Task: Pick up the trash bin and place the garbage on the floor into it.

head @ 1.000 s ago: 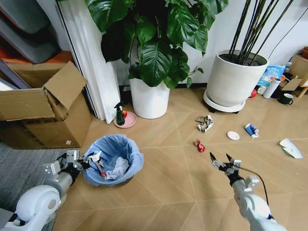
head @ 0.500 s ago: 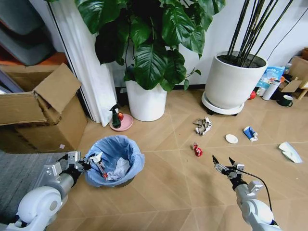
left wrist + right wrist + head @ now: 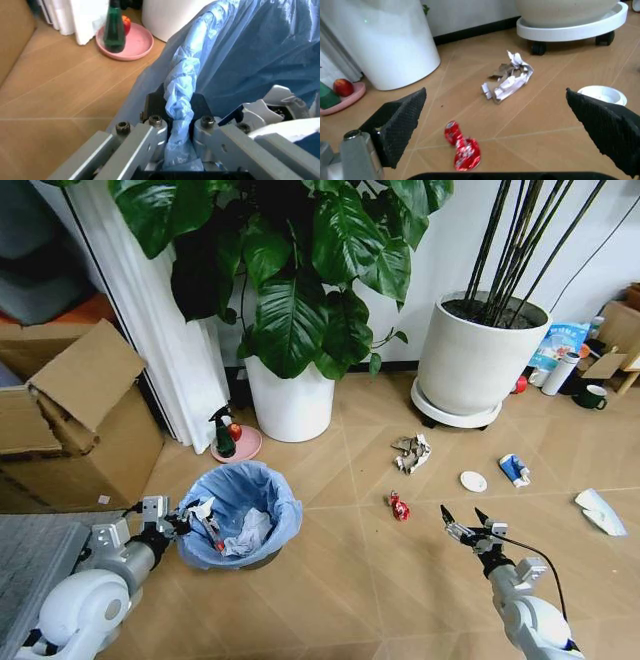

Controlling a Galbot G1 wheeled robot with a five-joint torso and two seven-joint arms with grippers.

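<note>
Your left gripper [image 3: 177,131] is clamped on the rim of the trash bin [image 3: 240,515], its fingers pinching the blue liner where it folds over the black edge. Your right gripper [image 3: 470,526] hangs above bare floor on the far side from the bin, fingers spread wide and holding nothing. Judged from this, you are in the collecting step: the bin is secured with some white and red litter already inside, and the loose pieces have yet to be gathered.

The red wrapper [image 3: 462,146] lies between the bin and the right gripper, nearest to that gripper; the next move calls for lowering the open fingers over it and closing, with the bin carried within reach.

Counting outward from the bin: one red wrapper, one crumpled paper wad [image 3: 410,452], one small white disc [image 3: 473,481], one blue-white packet [image 3: 514,470], one white scrap [image 3: 601,511] farthest off. One bin, two grippers
</note>
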